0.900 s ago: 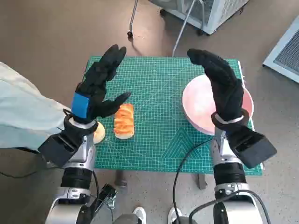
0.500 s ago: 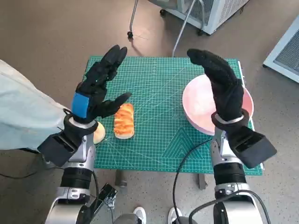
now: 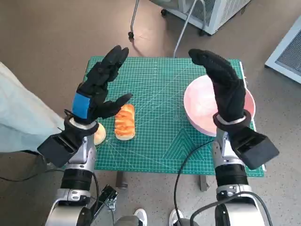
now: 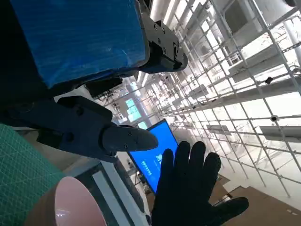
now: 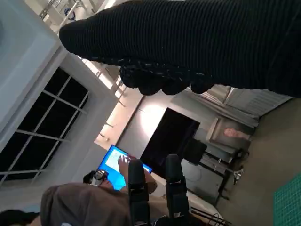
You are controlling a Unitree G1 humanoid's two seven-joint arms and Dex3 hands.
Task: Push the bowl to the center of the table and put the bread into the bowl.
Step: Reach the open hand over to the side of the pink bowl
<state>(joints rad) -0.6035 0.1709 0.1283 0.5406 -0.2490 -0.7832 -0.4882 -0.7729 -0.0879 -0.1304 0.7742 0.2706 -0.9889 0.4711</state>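
1. Black knitted right hand (image 3: 225, 84) is raised over the table, fingers spread, holding nothing, above the smooth pink bowl (image 3: 200, 106) near the right edge.
2. Blue-taped left hand (image 3: 98, 89) is spread wide and empty above the glazed oblong bread (image 3: 124, 122).
3. Both rest on a green gridded cutting mat (image 3: 164, 94); its markings are too small to read.

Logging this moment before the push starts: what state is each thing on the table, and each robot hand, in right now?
bowl: upright, empty, at the table's right edge, not centered.
bread: lying on the mat left of center, outside the bowl, unheld.
round bun: at the mat's left edge, partly hidden by the left arm.
left robot hand: raised, fingers apart, holding nothing.
right robot hand: raised over the bowl, fingers extended, holding nothing.
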